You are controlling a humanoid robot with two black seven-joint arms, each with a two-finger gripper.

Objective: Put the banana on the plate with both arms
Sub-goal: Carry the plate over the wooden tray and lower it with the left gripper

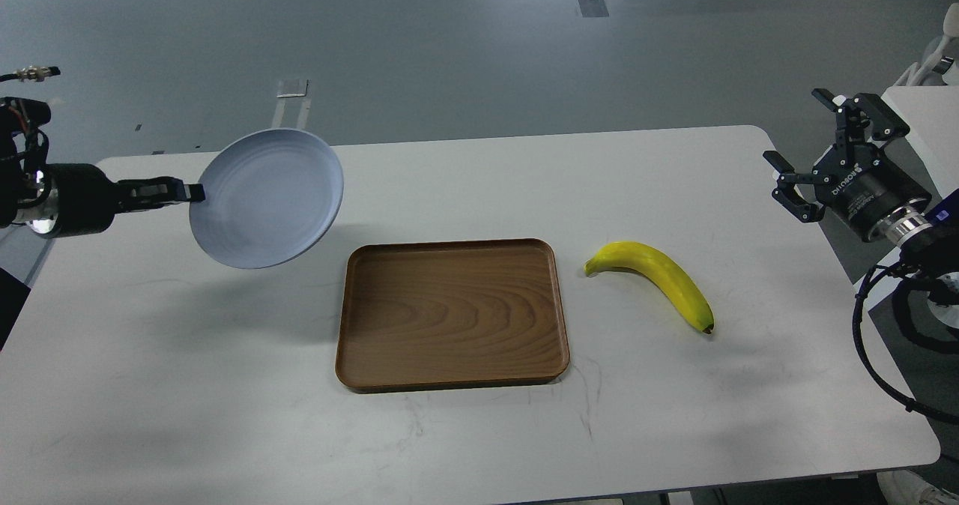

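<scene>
My left gripper (187, 190) is shut on the left rim of the pale blue-grey plate (270, 198) and holds it in the air above the table's back left, tilted toward me. The yellow banana (659, 280) lies on the white table, right of the tray, stem end to the left and dark tip to the lower right. My right gripper (803, 151) is open and empty above the table's right edge, up and to the right of the banana.
A rectangular brown wooden tray (452, 314) lies at the middle of the white table (479, 445), down and to the right of the lifted plate. A second white table corner (925, 115) stands at the far right. Grey floor lies beyond.
</scene>
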